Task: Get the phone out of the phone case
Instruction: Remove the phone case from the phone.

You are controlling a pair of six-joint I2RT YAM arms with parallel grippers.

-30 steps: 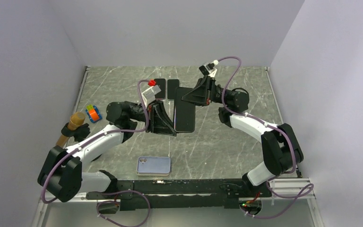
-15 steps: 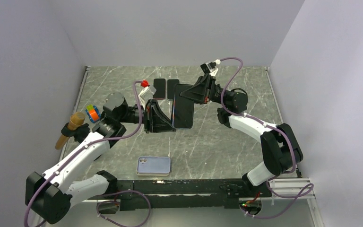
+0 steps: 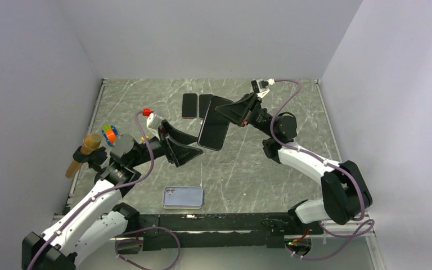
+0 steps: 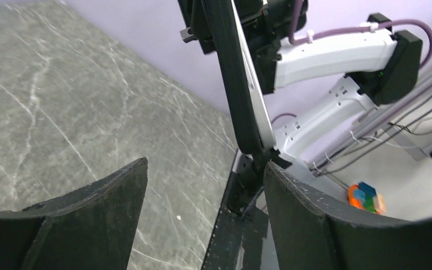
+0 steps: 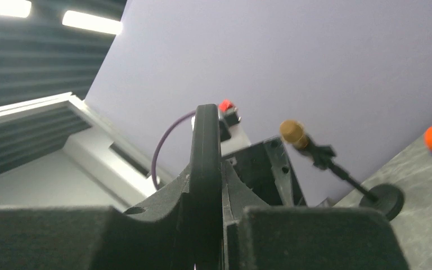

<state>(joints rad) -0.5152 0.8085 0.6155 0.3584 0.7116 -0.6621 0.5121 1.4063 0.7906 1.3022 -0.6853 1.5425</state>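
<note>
A black phone [image 3: 214, 130], its dark case not separable from it by eye, hangs tilted above the middle of the table. My right gripper [image 3: 230, 112] is shut on its upper right edge. In the right wrist view the phone [image 5: 205, 140] stands edge-on, pinched in the right gripper [image 5: 208, 191]. My left gripper [image 3: 198, 144] is open just left of the phone's lower end, not touching it. Seen from the left wrist, the phone [image 4: 242, 95] rises edge-on beyond the open left gripper [image 4: 205, 166], which holds nothing.
A light blue phone-shaped thing with a camera cutout [image 3: 183, 197] lies flat near the front edge. Two dark phones [image 3: 189, 105] lie side by side at the back. A colourful cube toy [image 3: 110, 134] and a brown-topped microphone stand [image 3: 84, 151] sit at the left edge.
My left gripper let go of the phone's left edge, opened wide and drew back to the left. The right gripper kept the phone and tilted it.
</note>
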